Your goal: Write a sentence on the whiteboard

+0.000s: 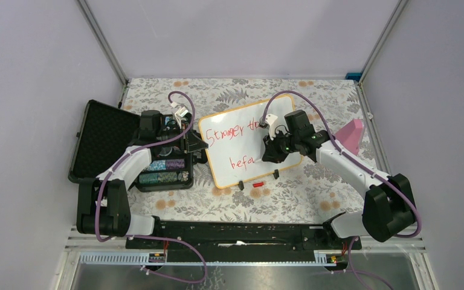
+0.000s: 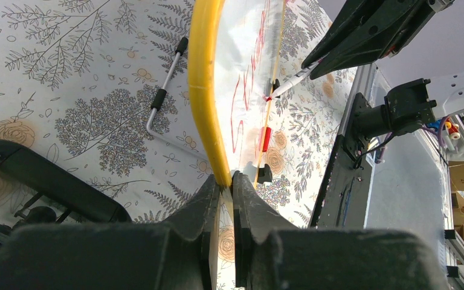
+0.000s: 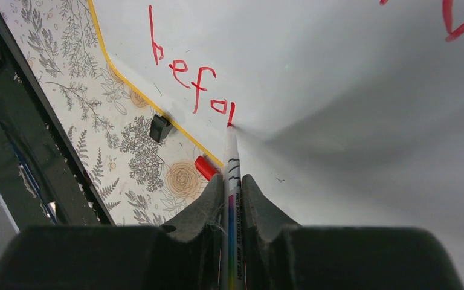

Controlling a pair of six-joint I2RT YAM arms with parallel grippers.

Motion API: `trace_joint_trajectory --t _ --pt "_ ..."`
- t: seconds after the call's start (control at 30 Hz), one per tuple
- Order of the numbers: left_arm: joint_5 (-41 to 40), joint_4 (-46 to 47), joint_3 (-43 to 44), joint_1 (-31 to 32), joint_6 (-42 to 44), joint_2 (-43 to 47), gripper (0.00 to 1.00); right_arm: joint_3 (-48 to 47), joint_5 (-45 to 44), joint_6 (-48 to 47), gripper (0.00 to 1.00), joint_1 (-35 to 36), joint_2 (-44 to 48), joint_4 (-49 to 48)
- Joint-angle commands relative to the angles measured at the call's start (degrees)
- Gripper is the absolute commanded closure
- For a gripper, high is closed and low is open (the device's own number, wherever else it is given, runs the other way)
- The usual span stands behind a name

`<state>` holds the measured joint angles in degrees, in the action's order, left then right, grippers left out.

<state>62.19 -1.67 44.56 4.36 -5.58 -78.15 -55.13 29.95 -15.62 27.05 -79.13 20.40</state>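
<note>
The whiteboard (image 1: 241, 158) lies mid-table, yellow-framed, with red writing: a top line and "befo" plus a fresh stroke below. My left gripper (image 1: 197, 144) is shut on the whiteboard's left edge; in the left wrist view the jaws pinch the yellow frame (image 2: 203, 96) at the gripper (image 2: 226, 181). My right gripper (image 1: 273, 145) is shut on a white marker (image 3: 232, 181), gripper (image 3: 232, 184). The marker's red tip touches the whiteboard (image 3: 338, 90) just right of the "o". The marker also shows in the left wrist view (image 2: 290, 81).
An open black case (image 1: 106, 145) with chips (image 1: 166, 169) sits left of the board. A red marker cap (image 1: 257, 183) lies by the board's front edge, beside two black clip feet (image 1: 241, 184). A pink object (image 1: 351, 136) rests at the right.
</note>
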Motion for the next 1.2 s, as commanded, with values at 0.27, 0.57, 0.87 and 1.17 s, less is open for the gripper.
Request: trace_joint_trajectory --t 0.27,0.57,0.87,1.17 --pt "-1.4 -0.2 1.2 0.2 3.7 -0.1 1.0 -1.0 -1.0 -0.8 1.0 -0.6 -0.1 -1.2" --pt "-1.4 -0.2 1.0 0.2 3.9 0.2 1.0 -2.6 -0.5 0.1 1.0 -0.6 -0.6 -1.2" --pt "-1.4 -0.3 1.0 0.2 3.8 0.3 1.0 -3.3 -1.3 0.5 1.0 -0.7 -0.7 -1.6" --pt "-1.3 -0.3 1.0 0.2 3.9 0.2 1.0 -4.1 -1.3 1.0 1.0 -1.4 -0.8 -1.6"
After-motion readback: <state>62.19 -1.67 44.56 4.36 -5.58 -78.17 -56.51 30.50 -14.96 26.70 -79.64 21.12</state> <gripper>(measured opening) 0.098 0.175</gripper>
